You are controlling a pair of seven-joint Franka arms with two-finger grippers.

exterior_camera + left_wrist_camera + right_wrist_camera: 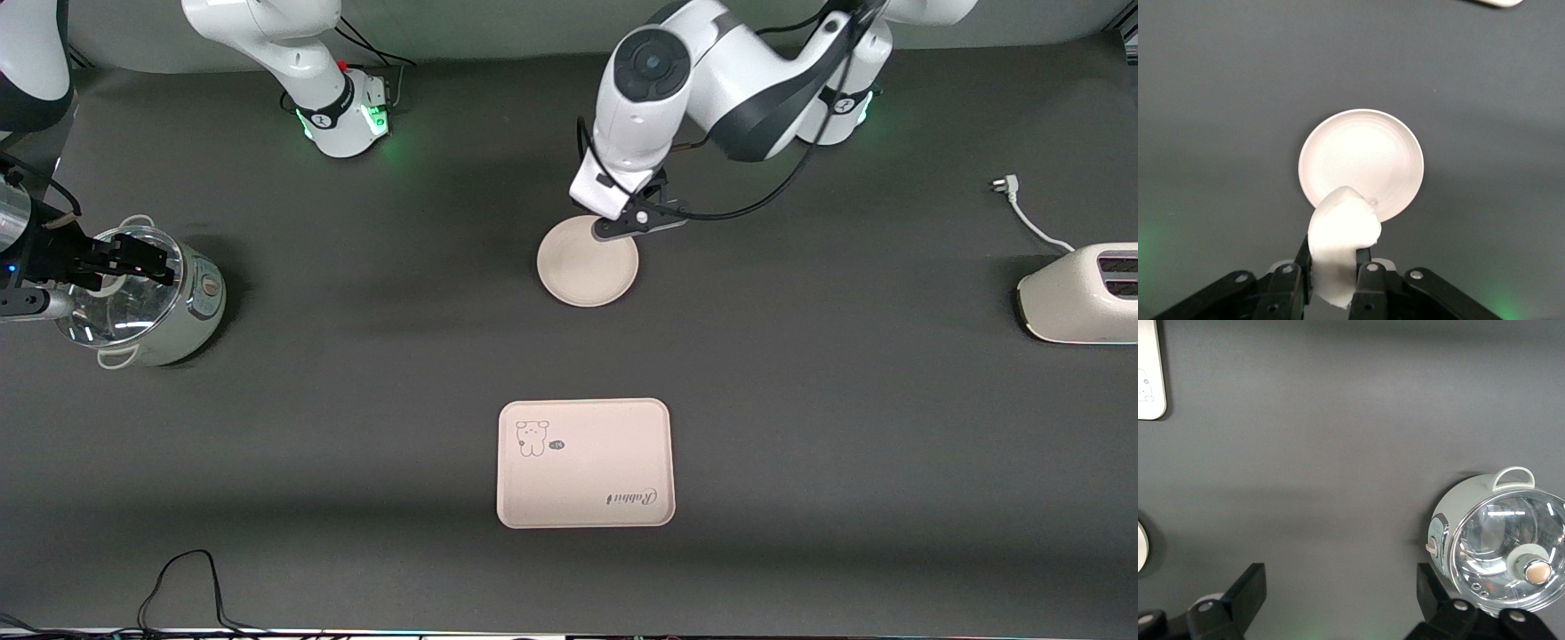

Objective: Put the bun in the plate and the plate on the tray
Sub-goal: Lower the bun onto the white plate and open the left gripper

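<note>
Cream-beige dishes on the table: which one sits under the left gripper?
The round cream-beige plate, under the left gripper shut on the off-white bun. The rectangular cream-beige tray with the animal drawing lies nearer the front camera, untouched.

Counting one bun (1341, 250), one round plate (587, 264) and one rectangular tray (584, 463). Adding one glass-lidded cooker pot (147, 298) toward the right arm's end of the table, one toaster (1080, 293) toward the left arm's end, and one white plug with its cord (1022, 209) near that toaster. Tallying two arms with two grippers, the left gripper (627, 222) and the right gripper (1338, 603), plus one black cable (191, 587) looping at the table edge nearest the front camera.
</note>
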